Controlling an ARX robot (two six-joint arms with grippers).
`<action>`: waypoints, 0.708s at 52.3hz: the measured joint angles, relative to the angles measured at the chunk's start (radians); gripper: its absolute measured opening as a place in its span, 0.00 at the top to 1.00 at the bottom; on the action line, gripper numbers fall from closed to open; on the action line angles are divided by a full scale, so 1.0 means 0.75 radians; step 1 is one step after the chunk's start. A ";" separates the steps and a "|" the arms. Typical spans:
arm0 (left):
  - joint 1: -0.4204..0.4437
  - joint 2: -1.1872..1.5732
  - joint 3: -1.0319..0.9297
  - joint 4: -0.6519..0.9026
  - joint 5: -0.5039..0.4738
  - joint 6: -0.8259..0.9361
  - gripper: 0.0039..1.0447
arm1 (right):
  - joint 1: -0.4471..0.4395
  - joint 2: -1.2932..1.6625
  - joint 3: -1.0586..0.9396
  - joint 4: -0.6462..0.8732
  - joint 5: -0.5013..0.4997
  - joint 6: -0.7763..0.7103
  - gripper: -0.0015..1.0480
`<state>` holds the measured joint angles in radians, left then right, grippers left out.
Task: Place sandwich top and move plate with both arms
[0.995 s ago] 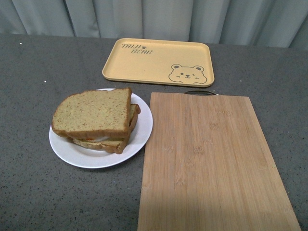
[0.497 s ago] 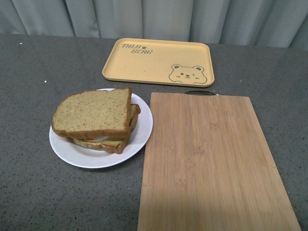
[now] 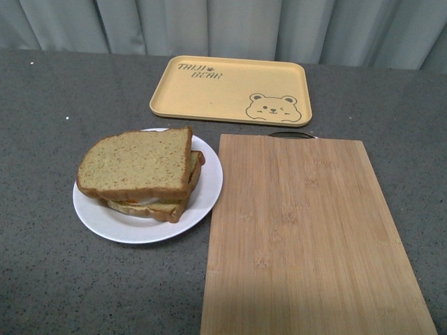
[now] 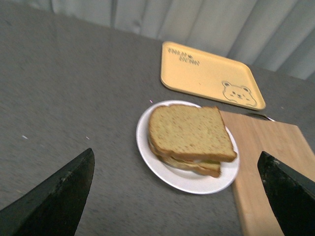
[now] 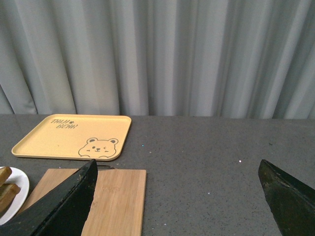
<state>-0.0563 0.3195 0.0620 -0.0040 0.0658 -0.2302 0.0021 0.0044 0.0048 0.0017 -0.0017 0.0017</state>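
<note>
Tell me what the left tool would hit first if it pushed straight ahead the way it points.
Probably the sandwich top on the plate: in the left wrist view it lies centred ahead of the open left tool. Depth is unclear, so the plate's near rim may come first.

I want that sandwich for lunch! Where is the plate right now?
In the front view the plate sits on the left side, close beside the wooden cutting board, with the yellow bear tray behind it.

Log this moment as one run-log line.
top: brown speckled bread slice atop lower bread slice | plate: round white plate left of bamboo board | left gripper: open, empty | right gripper: open, empty | plate move: pending
</note>
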 joint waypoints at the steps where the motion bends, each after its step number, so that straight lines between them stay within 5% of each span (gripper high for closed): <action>1: -0.019 0.062 0.004 0.043 -0.005 -0.030 0.06 | 0.000 0.000 0.000 0.000 0.000 0.000 0.09; 17: -0.092 1.036 0.171 0.646 0.068 -0.393 0.06 | -0.001 0.000 0.000 0.000 -0.001 0.000 0.09; 37: -0.104 1.810 0.302 0.896 0.135 -0.573 0.06 | -0.001 0.000 0.000 0.000 -0.001 0.000 0.09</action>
<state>-0.1341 1.6768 0.2886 0.6678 0.1673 -0.6598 0.0017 0.0044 0.0048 0.0017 -0.0021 0.0017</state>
